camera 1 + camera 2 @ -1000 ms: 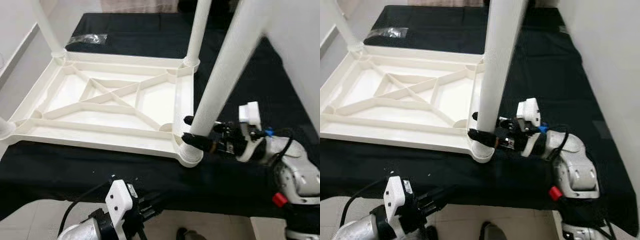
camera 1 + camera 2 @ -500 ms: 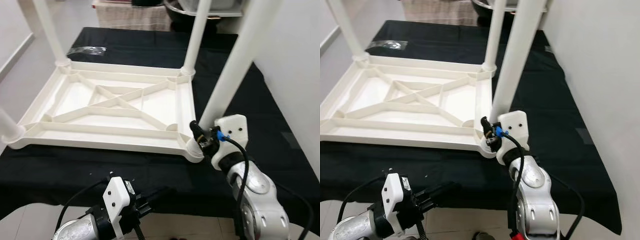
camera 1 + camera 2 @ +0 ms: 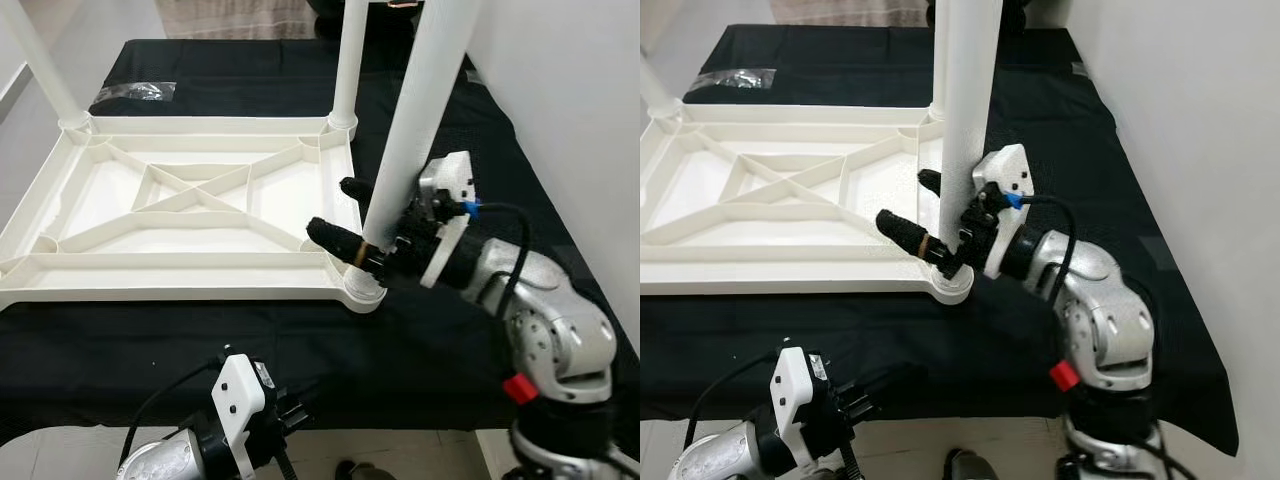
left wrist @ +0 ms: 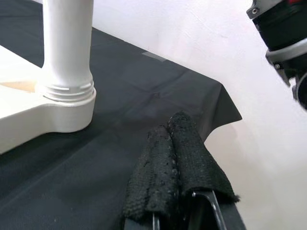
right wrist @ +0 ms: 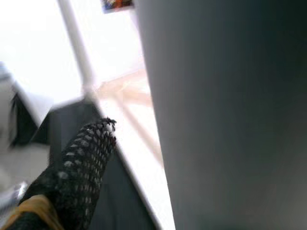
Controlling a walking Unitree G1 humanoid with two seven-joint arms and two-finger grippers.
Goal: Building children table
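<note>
- R hand [image 3: 352, 222]: fingers spread open either side of the near-right table leg [image 3: 420, 120], low by its socket; not clamped.
- L hand [image 4: 175, 163]: fingers shut, empty, idle low at the near edge of the black-covered table [image 3: 450, 350].
- Children's tabletop [image 3: 190, 200] lies upside down, legs standing in the corners.
- To do well: close low on the leg, keep it vertical, press/twist till seated.
- Around: plastic bag [image 3: 125, 92] far-left; wall close on the right, little elbow room.

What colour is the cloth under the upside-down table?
Black cloth, clearest in the left eye view.
</note>
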